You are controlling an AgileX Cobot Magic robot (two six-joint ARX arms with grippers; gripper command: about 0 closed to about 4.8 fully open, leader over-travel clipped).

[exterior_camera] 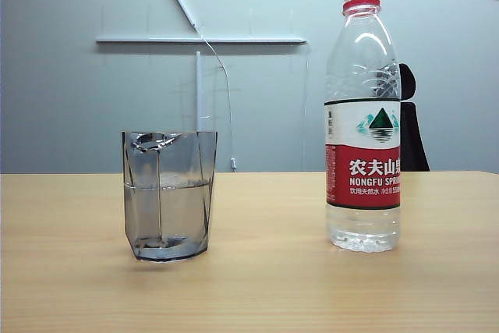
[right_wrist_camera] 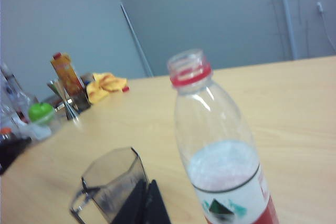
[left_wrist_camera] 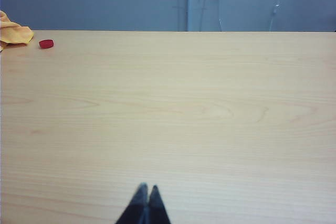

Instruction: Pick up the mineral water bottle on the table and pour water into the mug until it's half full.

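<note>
Standing uncapped: mineral water bottle [exterior_camera: 363, 122] | mug [exterior_camera: 168, 194] beside | left fingers [left_wrist_camera: 145, 199] closed | right fingers [right_wrist_camera: 146, 199] closed, empty

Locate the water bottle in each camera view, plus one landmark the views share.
Exterior view: the water bottle stands upright and uncapped, right of the mug.
Left wrist view: not in it; mostly bare table beyond the shut left gripper.
Right wrist view: in the foreground, upright beside the mug, with the shut right gripper in front of the mug.
Shared landmark: the light wooden table.
</note>
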